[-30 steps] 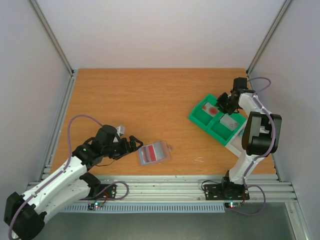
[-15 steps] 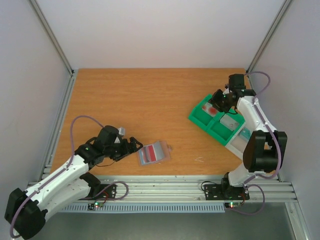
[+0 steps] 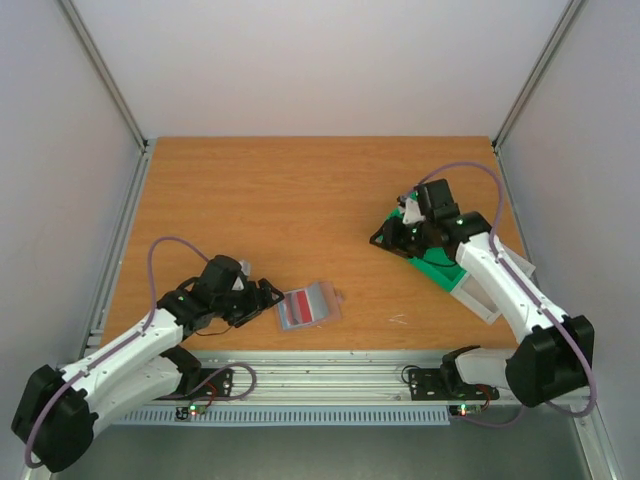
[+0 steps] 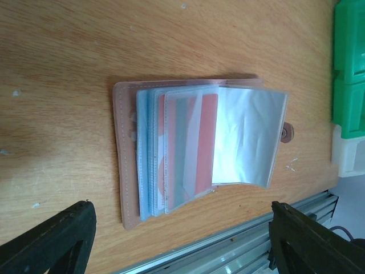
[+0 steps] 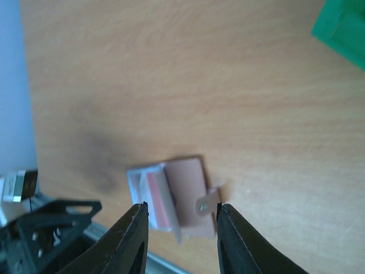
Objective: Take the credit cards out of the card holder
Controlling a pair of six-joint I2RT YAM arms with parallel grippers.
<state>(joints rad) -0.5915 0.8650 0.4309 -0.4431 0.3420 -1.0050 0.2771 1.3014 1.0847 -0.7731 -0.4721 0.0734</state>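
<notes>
Lying open on the wooden table, toward the near edge and left of centre: the card holder. Its pinkish-brown cover is flat on the wood. A stack of clear sleeves is fanned on top, the uppermost lifted and curling toward the snap tab. The credit cards sit inside the sleeves. The top one shows red, grey and pale stripes. The ones beneath show only as thin edges, colours hard to tell.

Left gripper: just left of the holder in the top view, low over the table. Jaws spread wide, released. In the wrist view its two dark fingers stand at either side, the holder between and beyond them. Neither touches it; nothing grasped.

Right gripper: on the right side, above the left corner of the green tray, well apart from the holder. Jaws parted by a modest gap, nothing between them. The wrist view looks through that gap to the holder on the table beyond, with a corner of the tray at upper right.

A pale tray section adjoins the green one on its near-right side. An aluminium rail runs along the table's near edge.
</notes>
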